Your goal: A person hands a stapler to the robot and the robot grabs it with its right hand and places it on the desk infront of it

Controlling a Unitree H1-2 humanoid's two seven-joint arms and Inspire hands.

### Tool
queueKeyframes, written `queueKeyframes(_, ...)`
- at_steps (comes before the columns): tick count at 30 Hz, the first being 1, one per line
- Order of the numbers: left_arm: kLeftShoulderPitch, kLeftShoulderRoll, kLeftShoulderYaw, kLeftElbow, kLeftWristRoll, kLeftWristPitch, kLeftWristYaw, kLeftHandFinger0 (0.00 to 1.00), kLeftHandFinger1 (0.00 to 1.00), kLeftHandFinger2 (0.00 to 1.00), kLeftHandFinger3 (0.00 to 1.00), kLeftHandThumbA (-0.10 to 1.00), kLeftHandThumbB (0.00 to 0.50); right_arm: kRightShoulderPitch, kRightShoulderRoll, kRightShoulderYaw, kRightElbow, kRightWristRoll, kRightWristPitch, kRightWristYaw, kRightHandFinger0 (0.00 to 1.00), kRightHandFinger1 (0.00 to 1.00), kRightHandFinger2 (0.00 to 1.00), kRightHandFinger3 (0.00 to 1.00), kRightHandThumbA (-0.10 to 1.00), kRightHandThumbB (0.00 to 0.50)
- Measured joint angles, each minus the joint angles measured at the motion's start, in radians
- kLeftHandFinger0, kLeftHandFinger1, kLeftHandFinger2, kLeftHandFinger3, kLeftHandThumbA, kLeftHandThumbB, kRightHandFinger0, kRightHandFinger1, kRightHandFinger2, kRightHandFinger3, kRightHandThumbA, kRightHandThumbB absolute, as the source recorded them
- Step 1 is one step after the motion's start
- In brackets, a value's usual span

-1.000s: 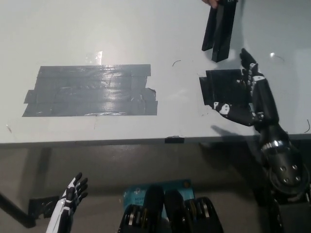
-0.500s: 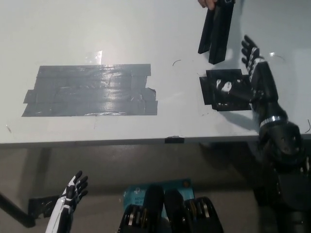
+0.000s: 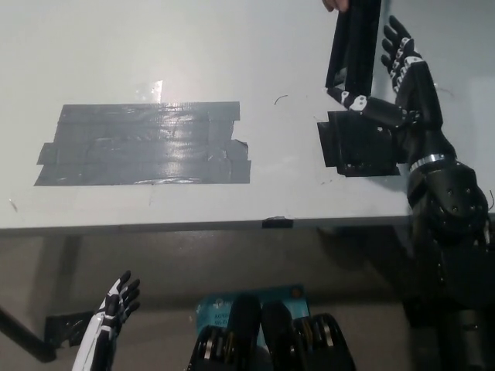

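Observation:
A black stapler hangs over the far right of the white desk, held at its top end by a person's hand at the upper edge. My black right hand is raised just beside the stapler's lower end, fingers spread around it, one fingertip touching its bottom; it is open and holds nothing. My white left hand rests low at the bottom left, below the desk edge, fingers apart.
A large patch of grey tape lies on the desk's left middle. A black tape square lies under my right forearm. The desk's front edge runs across the picture's middle.
My right hand has risen and moved away from me, from over the black square up to the stapler's lower end. The stapler has shifted slightly. The left hand stayed still.

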Motion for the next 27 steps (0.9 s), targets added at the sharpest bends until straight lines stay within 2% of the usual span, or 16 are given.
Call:
queueKeyframes(4,0.000,0.000,0.000,0.000,0.000,0.000,0.000,1.00,1.00,1.00,1.00,1.00,0.500,-0.012,0.003,0.027,0.008,-0.021,0.002,-0.011,1.00,1.00,1.00,1.00,1.00,0.446)
queueKeyframes(10,-0.001,0.000,0.002,-0.005,-0.001,0.000,0.000,1.00,1.00,1.00,1.00,1.00,0.500,-0.050,0.003,0.050,0.069,-0.045,0.004,-0.022,1.00,1.00,1.00,1.00,1.00,0.442)
queueKeyframes(13,-0.001,0.001,0.004,-0.009,0.000,0.000,0.000,1.00,1.00,1.00,1.00,1.00,0.500,-0.063,0.002,0.054,0.076,-0.047,0.005,-0.022,1.00,1.00,1.00,1.00,1.00,0.415)
queueKeyframes(27,-0.002,0.006,0.002,-0.016,-0.015,0.000,-0.003,1.00,1.00,1.00,1.00,1.00,0.500,-0.129,-0.017,0.054,0.140,-0.046,0.006,-0.020,1.00,1.00,1.00,1.00,1.00,0.408)
